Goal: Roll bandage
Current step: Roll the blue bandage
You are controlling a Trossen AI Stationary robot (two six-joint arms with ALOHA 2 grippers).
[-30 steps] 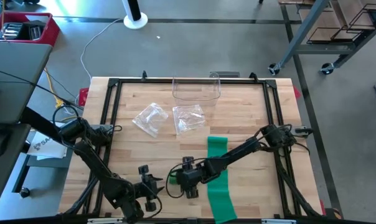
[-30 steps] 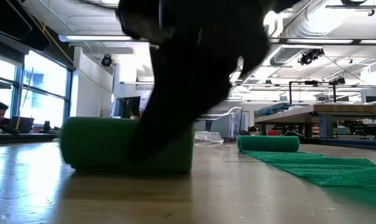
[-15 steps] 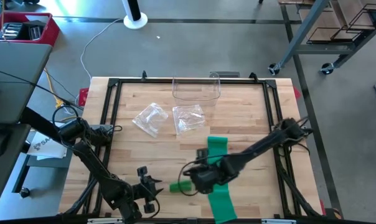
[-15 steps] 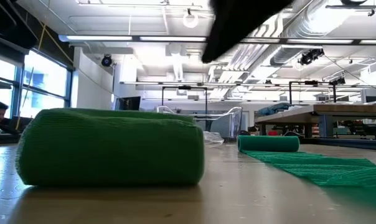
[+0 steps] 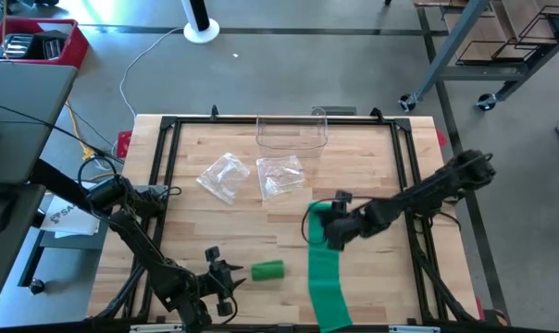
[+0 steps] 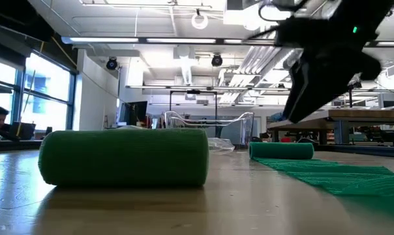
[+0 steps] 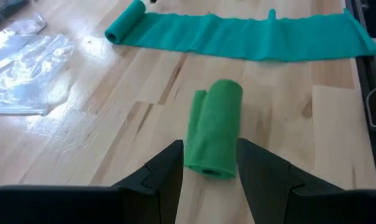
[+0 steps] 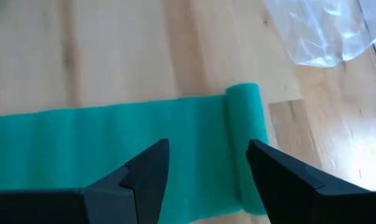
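I see my right claw [image 5: 328,225] spread wide and holding nothing, hanging over the rolled end of the green strip [image 5: 323,268], whose long axis runs from mid-table to the near edge. My left claw [image 5: 226,279] waits at the near edge, fingers [image 7: 165,174] parted and empty. Just beside it lies the finished roll [image 5: 267,270], flat on the table [image 5: 196,222], one end toward that claw.

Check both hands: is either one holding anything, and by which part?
Nothing is held. The left hand is open, just short of the rolled bandage. The right hand is open above the flat bandage.
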